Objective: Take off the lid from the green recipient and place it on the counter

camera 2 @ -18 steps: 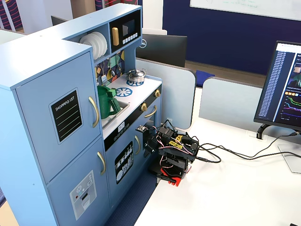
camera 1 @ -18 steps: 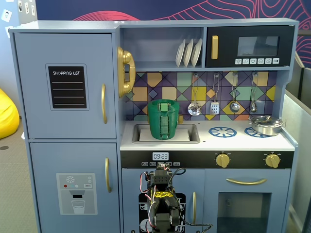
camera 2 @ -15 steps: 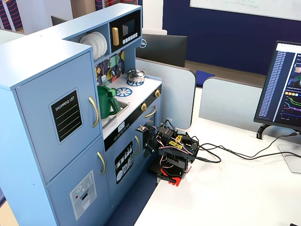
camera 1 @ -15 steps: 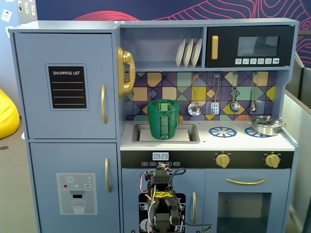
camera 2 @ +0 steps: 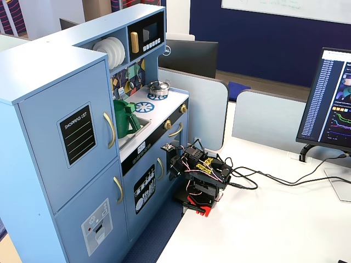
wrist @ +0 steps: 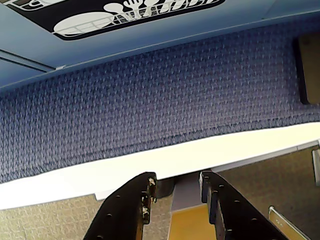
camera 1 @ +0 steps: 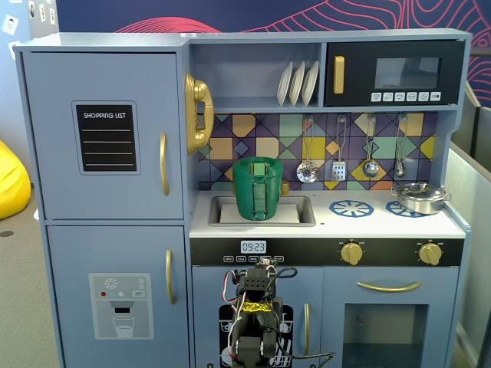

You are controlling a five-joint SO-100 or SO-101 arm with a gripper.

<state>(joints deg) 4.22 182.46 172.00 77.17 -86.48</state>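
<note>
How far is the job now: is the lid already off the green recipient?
Nothing looks done. The green recipient stands in the sink, and no lid lies on the counter. The gripper is open, empty, low by the table edge. Reaching up, lifting the lid and placing it all remain.

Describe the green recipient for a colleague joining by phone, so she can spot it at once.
On the grey-blue toy kitchen, find the white counter below the patterned tile wall. The green recipient stands in the steel sink at its left end. It is tall, dark green and ribbed in front, unlike the low shiny steel pot at far right.
</note>
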